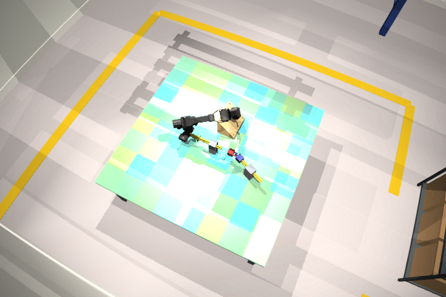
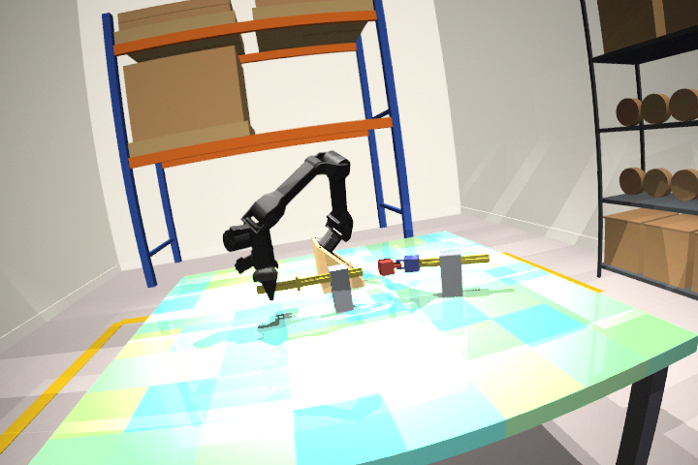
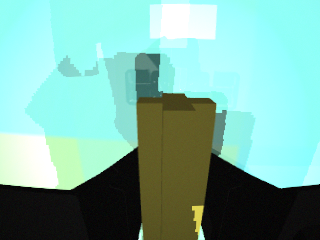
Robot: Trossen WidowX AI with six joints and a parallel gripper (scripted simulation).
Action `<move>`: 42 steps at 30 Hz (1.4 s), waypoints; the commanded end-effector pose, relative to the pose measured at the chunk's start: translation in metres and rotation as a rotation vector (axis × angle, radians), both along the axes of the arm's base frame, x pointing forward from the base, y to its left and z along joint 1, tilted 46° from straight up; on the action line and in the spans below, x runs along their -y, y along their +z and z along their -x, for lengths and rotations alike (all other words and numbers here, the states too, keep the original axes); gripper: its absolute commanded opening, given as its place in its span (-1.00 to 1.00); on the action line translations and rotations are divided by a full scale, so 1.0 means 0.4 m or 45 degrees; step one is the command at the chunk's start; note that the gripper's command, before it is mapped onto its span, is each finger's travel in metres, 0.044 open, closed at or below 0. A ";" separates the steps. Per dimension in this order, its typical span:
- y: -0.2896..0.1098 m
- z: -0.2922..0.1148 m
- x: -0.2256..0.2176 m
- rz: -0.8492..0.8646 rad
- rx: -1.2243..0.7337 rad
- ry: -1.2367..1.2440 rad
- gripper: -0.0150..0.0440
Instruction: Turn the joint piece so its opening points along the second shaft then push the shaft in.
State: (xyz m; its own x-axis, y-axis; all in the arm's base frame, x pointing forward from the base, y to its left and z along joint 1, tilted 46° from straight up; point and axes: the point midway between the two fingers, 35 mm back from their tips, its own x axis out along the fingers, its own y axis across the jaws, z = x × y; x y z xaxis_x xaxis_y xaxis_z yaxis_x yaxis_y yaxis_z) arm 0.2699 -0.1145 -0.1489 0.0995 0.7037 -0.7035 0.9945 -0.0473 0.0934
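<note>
My gripper (image 1: 184,137) (image 2: 269,286) (image 3: 168,150) is shut on the outer end of the yellow second shaft (image 1: 202,138) (image 2: 301,283) (image 3: 175,187). This shaft runs through a grey block (image 1: 213,147) (image 2: 339,289). Past a small gap is the red square joint piece (image 1: 231,151) (image 2: 385,266). It is hinged to a blue piece (image 1: 239,158) (image 2: 411,263) on the fixed yellow shaft (image 1: 256,177) (image 2: 472,258), which sits in the other grey block (image 1: 249,171) (image 2: 451,272). In the wrist view the shaft fills the space between my dark fingers. I cannot tell which way the joint's opening faces.
The arm stands on a tan wedge base (image 1: 230,126) (image 2: 322,256) behind the shafts. All this is on a patchwork table (image 1: 195,224) (image 2: 553,384) with its edges well away. Shelving racks (image 2: 251,137) (image 2: 662,164) stand off the table.
</note>
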 end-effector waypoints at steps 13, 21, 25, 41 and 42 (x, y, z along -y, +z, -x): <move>0.000 0.000 0.000 0.000 0.000 0.000 -0.26; 0.000 0.000 0.000 0.000 0.000 0.000 -0.26; 0.000 0.000 0.000 0.000 0.000 0.000 -0.26; 0.006 0.000 -0.007 0.002 -0.066 0.065 -0.33; 0.006 0.000 -0.007 0.002 -0.066 0.065 -0.36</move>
State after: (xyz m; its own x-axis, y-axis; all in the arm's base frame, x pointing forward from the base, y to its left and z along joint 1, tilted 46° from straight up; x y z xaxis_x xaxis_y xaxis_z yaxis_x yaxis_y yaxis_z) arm 0.2698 -0.1118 -0.1464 0.0243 0.7058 -0.7080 0.9992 0.0055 0.0397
